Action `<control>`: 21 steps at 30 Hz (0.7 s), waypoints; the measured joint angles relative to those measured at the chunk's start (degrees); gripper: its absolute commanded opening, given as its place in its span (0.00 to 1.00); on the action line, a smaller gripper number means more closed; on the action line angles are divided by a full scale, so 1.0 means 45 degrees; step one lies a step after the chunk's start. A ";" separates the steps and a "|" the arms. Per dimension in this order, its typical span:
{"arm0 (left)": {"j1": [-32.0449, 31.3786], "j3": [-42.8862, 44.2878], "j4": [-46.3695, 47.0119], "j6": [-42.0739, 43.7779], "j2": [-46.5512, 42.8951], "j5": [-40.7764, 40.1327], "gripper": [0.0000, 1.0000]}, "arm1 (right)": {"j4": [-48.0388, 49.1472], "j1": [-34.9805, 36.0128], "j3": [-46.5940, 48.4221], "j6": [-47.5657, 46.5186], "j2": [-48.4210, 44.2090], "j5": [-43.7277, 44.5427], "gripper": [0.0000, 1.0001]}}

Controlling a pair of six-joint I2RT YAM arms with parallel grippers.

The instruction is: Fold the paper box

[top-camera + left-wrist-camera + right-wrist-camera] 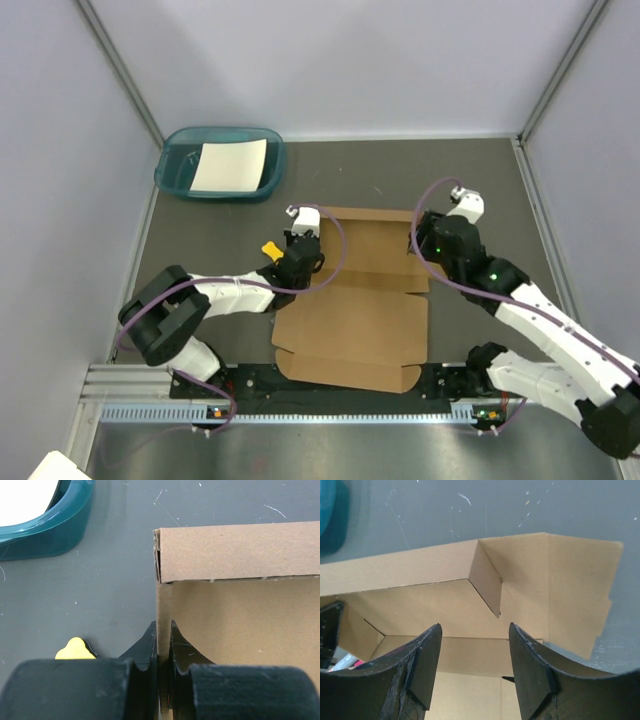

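Note:
The paper box [360, 310] is a brown cardboard sheet lying flat in the middle of the table, its far wall [235, 552] folded up. My left gripper [303, 262] sits at the box's far left corner. It is shut [164, 627] on the thin upright edge of the left side flap. My right gripper [420, 240] hovers at the far right corner. Its jaws stand open [475, 626] with nothing between them, and they point at a small corner flap [485, 580] turned inward. The right side flap [580, 590] is partly raised.
A teal tray [175, 180] holding a white paper sheet [230, 165] stands at the back left; its rim [55, 535] shows in the left wrist view. A small yellow piece [270, 249] lies just left of my left gripper. Grey walls enclose the table.

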 measured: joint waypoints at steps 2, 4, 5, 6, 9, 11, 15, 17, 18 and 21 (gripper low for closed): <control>-0.0005 0.0005 -0.0044 -0.0063 0.0000 -0.0053 0.00 | -0.0321 0.0000 -0.0005 -0.0034 -0.0709 0.0151 0.57; 0.0010 0.0024 -0.0131 -0.0223 -0.0005 -0.0068 0.00 | -0.0447 0.0000 -0.0155 0.0019 -0.1345 0.0257 0.57; 0.0029 0.0044 -0.0189 -0.0389 -0.0010 -0.0068 0.00 | -0.0471 0.0000 -0.0316 0.0087 -0.1559 0.0291 0.56; 0.0083 0.0053 -0.0277 -0.0563 -0.0044 -0.0039 0.00 | -0.0549 0.0000 -0.0578 0.0185 -0.1719 0.0321 0.56; 0.0340 -0.0083 -0.0471 -0.1171 -0.0291 0.0151 0.00 | -0.0840 0.0000 -0.1350 0.0627 -0.1821 0.0350 0.54; 0.0461 -0.0296 -0.0408 -0.1491 -0.0486 0.0209 0.00 | -0.1049 0.0000 -0.1875 0.0967 -0.1656 0.0330 0.53; 0.0534 -0.0593 -0.0296 -0.1933 -0.0709 0.0175 0.00 | -0.1481 0.0000 -0.2730 0.1855 -0.1559 0.0146 0.54; 0.0534 -0.0646 -0.0238 -0.2045 -0.0724 0.0121 0.00 | -0.1520 0.0000 -0.2914 0.2263 -0.1360 0.0083 0.55; 0.0534 -0.0670 -0.0204 -0.2069 -0.0729 0.0092 0.00 | -0.1545 0.0000 -0.2939 0.2414 -0.1214 0.0073 0.55; 0.0534 -0.0714 -0.0117 -0.2084 -0.0729 0.0044 0.00 | -0.1360 0.0000 -0.2987 0.2744 -0.0748 0.0078 0.56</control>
